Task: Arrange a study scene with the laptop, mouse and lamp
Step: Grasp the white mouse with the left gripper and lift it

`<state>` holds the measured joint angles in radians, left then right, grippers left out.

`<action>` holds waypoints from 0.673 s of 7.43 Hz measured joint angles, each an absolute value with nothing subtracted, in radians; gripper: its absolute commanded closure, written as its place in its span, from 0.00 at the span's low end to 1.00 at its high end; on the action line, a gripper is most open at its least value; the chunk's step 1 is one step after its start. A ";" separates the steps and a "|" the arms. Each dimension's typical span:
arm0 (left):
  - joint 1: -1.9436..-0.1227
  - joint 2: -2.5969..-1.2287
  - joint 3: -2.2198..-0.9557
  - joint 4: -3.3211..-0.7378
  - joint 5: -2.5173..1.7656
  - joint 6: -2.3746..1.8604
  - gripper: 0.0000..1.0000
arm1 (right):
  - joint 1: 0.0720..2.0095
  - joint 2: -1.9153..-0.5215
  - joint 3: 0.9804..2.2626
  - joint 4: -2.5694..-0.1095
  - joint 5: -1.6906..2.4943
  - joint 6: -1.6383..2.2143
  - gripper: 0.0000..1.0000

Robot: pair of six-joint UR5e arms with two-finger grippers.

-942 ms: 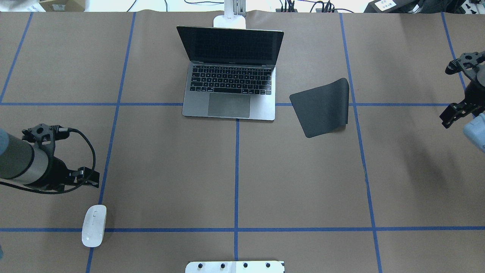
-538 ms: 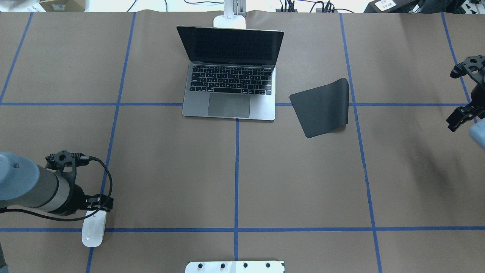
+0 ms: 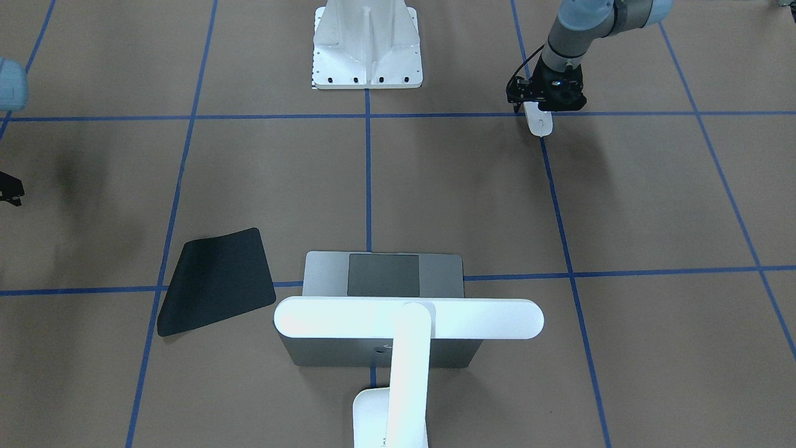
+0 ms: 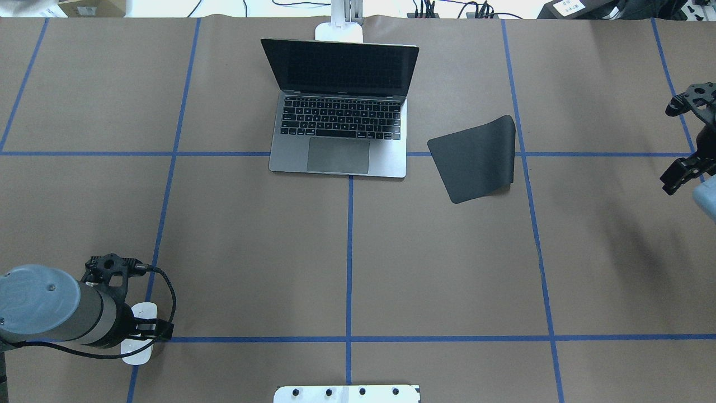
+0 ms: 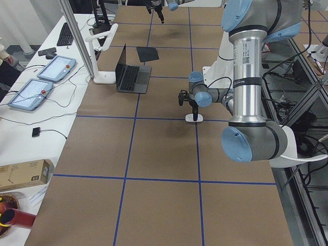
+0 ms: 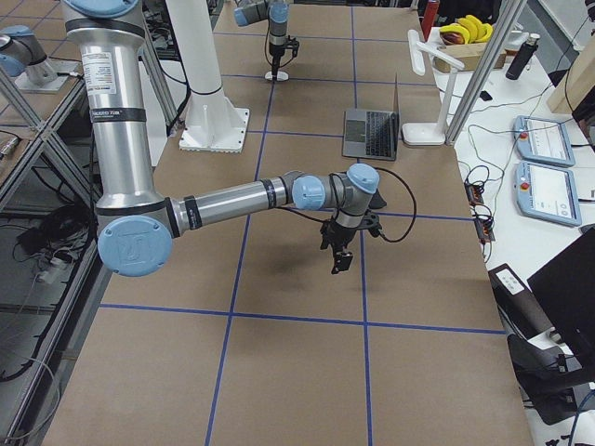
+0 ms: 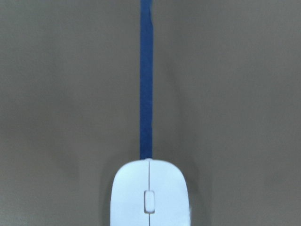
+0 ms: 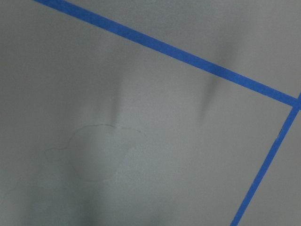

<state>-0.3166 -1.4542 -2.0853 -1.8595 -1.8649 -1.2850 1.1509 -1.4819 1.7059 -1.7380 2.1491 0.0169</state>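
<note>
Your left gripper [image 4: 148, 327] hangs directly over the mouse [image 4: 136, 352], which lies on a blue tape line [image 4: 224, 339] well apart from the open laptop [image 4: 341, 140]; its jaw is wide open, and the pickup seemingly in hand next needs a squeeze across the mouse's sides.

Overhead and front-facing views look down from opposite sides, both sharing the laptop [image 4: 338, 120].

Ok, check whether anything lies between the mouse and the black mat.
Nothing visible does. The mouse sits at the near left of the table, under the left gripper; the mat lies right of the laptop. The straight line between them crosses only bare table, passing in front of the laptop.
</note>
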 measured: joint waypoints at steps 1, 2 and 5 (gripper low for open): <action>-0.312 -1.444 -2.083 -1.860 -1.862 -1.277 0.01 | 1.151 -1.482 1.706 -1.738 2.149 0.017 0.00; -0.310 -1.439 -2.076 -1.860 -1.857 -1.271 0.01 | 1.152 -1.482 1.706 -1.738 2.149 0.017 0.00; -0.305 -1.442 -2.060 -1.862 -1.841 -1.270 0.13 | 1.152 -1.482 1.706 -1.738 2.149 0.017 0.00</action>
<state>-0.3045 -1.4417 -2.0604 -1.8617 -1.8412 -1.2699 1.1520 -1.4818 1.7060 -1.7380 2.1491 0.0171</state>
